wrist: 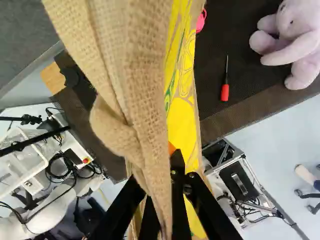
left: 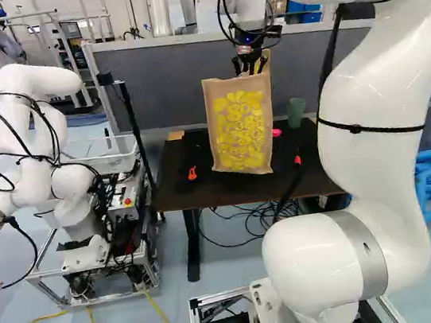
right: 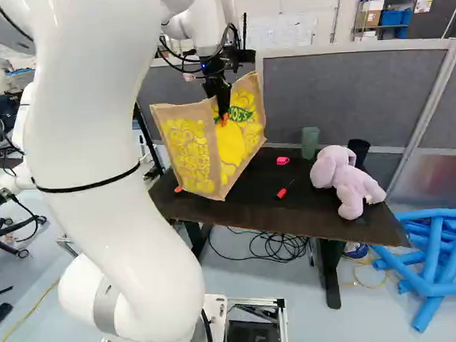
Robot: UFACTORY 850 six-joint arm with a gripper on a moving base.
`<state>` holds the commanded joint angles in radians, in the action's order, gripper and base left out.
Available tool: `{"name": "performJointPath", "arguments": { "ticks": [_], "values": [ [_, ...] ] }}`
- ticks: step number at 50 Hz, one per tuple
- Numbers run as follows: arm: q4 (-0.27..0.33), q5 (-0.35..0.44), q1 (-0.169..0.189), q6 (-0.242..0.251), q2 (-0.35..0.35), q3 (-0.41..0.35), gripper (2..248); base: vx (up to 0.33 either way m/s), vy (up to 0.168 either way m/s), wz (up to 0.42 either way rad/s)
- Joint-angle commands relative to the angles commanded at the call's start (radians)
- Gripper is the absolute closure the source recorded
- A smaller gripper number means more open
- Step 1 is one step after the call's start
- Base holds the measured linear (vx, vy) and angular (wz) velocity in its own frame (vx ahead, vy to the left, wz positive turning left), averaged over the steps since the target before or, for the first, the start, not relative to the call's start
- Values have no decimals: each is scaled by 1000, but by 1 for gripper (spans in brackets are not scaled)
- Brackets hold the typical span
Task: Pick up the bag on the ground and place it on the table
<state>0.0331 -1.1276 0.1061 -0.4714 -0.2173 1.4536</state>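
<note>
Slightly tilted, a tan bag point(left: 239, 130) with yellow print is pinched in the black gripper point(right: 224, 118), over the dark table point(right: 321, 221).

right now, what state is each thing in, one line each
hand: shut on the bag
bag: held upright; can't tell if its base touches the table
green cup: standing
plush toy: resting on the table
screwdriver: lying flat
blue tubes: piled on the floor
</note>
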Motion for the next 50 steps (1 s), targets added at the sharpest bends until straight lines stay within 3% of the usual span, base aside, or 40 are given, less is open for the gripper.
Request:
{"name": "performJointPath", "arguments": {
  "ticks": [25,50],
  "values": [
    [13,-6,12,257,-25,30,229,0,0,0],
    [13,-5,12,283,-69,26,229,0,0,0]
  ]
}}
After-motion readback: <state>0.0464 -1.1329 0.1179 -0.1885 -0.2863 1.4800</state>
